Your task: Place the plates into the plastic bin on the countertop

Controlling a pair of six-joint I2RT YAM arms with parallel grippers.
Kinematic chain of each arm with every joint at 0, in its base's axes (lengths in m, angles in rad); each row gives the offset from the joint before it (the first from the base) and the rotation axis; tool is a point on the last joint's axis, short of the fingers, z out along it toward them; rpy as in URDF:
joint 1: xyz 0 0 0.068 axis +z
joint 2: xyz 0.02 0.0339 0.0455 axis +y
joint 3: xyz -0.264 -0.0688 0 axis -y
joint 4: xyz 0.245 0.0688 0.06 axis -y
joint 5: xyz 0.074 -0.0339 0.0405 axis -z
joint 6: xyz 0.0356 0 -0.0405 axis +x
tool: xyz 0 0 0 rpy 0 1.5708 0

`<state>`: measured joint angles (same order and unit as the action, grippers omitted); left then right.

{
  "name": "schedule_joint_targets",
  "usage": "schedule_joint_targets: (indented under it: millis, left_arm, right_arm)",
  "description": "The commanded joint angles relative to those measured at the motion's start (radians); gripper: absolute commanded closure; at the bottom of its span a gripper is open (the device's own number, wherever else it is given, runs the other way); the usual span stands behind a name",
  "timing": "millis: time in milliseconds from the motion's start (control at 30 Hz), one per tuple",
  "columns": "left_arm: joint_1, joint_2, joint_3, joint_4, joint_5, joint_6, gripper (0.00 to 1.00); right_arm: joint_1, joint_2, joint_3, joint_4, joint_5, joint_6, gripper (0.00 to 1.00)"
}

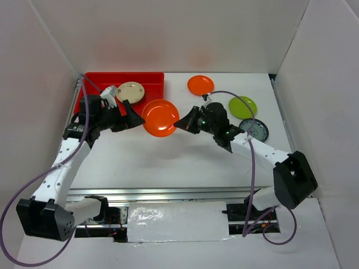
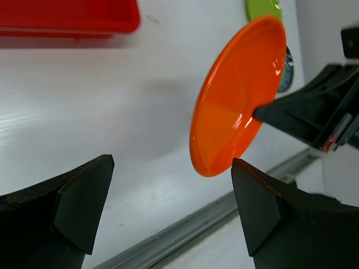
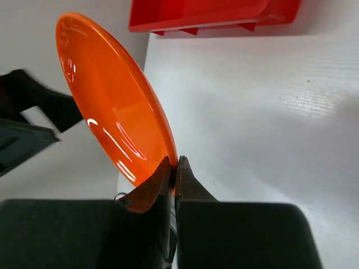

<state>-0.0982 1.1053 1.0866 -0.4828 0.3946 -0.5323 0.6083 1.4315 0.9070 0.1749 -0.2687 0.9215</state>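
Top external view puts the held orange plate (image 1: 160, 117) right at the centre of the white countertop (image 1: 168, 162), lifted clear of it and tipped on edge. The right gripper (image 1: 182, 122) is clenched on its rim from the 3 o'clock side. The right wrist view confirms it, both fingertips (image 3: 182, 175) pinching the thin lip. The left gripper (image 1: 133, 115) stands just beside the plate's 9 o'clock edge, jaws spread wide around nothing.

It looks to me like a handover. To do it well, the left jaws should slide over the free rim opposite the right fingers, squarely enough that the glossy lip cannot squirt out. They should close fully before the right lets go.

The red plastic bin (image 1: 123, 75) lies at 10 o'clock with one beige plate (image 1: 130, 91) inside. A second orange plate (image 1: 200, 85) sits at 12 o'clock, a lime green plate (image 1: 243, 107) at 2 and a blue-grey patterned plate (image 1: 255, 130) at 3, partly hidden by the right arm.

I can read no brand, label or writing anywhere.
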Motion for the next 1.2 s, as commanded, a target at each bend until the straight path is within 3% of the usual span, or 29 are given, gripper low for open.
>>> schedule_joint_targets:
  millis: [0, 233, 300, 333, 400, 433, 500, 533, 567, 600, 633, 667, 733, 867, 1000, 1167]
  left_arm:
    - [-0.058, 0.048, -0.028, 0.185, 0.217, -0.041, 0.01]
    - [-0.087, 0.122, -0.053, 0.265, 0.282, -0.074, 0.13]
    - [-0.086, 0.133, -0.050, 0.251, 0.259, -0.074, 0.25]
    - [-0.086, 0.136, -0.047, 0.248, 0.250, -0.069, 0.38]
    - [-0.087, 0.149, -0.037, 0.224, 0.224, -0.064, 0.47]
    - [-0.087, 0.151, -0.037, 0.222, 0.222, -0.061, 0.62]
    - [-0.090, 0.165, -0.028, 0.213, 0.210, -0.066, 0.78]
    - [-0.093, 0.169, -0.025, 0.207, 0.202, -0.064, 0.91]
    - [-0.104, 0.179, -0.021, 0.202, 0.185, -0.078, 0.98]
    - [-0.112, 0.180, -0.005, 0.201, 0.117, -0.090, 1.00]
    - [-0.127, 0.182, 0.001, 0.214, 0.071, -0.124, 1.00]
    - [-0.136, 0.188, 0.004, 0.243, 0.019, -0.148, 1.00]
    - [-0.138, 0.212, 0.028, 0.306, -0.146, -0.190, 1.00]
    - [-0.042, 0.435, 0.165, 0.395, -0.359, -0.282, 1.00]
    - [0.078, 0.689, 0.400, 0.453, -0.297, -0.324, 1.00]
    - [0.189, 1.018, 0.706, 0.402, -0.133, -0.341, 1.00]
  right_arm:
    - [-0.047, -0.006, -0.051, 0.046, -0.203, -0.078, 1.00]
    - [-0.097, -0.032, -0.074, 0.101, -0.303, -0.062, 1.00]
    - [-0.107, -0.032, -0.079, 0.117, -0.316, -0.052, 1.00]
    - [-0.107, -0.034, -0.079, 0.120, -0.320, -0.049, 1.00]
    - [-0.107, -0.037, -0.077, 0.118, -0.322, -0.050, 1.00]
    - [-0.108, -0.037, -0.077, 0.117, -0.323, -0.050, 1.00]
    - [-0.110, -0.039, -0.077, 0.120, -0.326, -0.049, 1.00]
    - [-0.110, -0.039, -0.079, 0.121, -0.329, -0.049, 1.00]
    - [-0.117, -0.037, -0.080, 0.120, -0.328, -0.047, 0.88]
    - [-0.125, -0.045, -0.088, 0.117, -0.317, -0.043, 0.37]
    - [-0.134, -0.054, -0.109, 0.106, -0.296, -0.033, 0.10]
    - [-0.152, -0.065, -0.128, 0.101, -0.284, -0.030, 0.00]
    - [-0.235, -0.130, -0.181, 0.107, -0.267, -0.023, 0.00]
    - [-0.363, -0.258, -0.292, 0.033, -0.236, -0.068, 0.00]
    - [-0.438, -0.376, -0.309, -0.101, -0.245, -0.159, 0.00]
    - [-0.528, -0.474, -0.338, -0.195, -0.276, -0.226, 0.00]
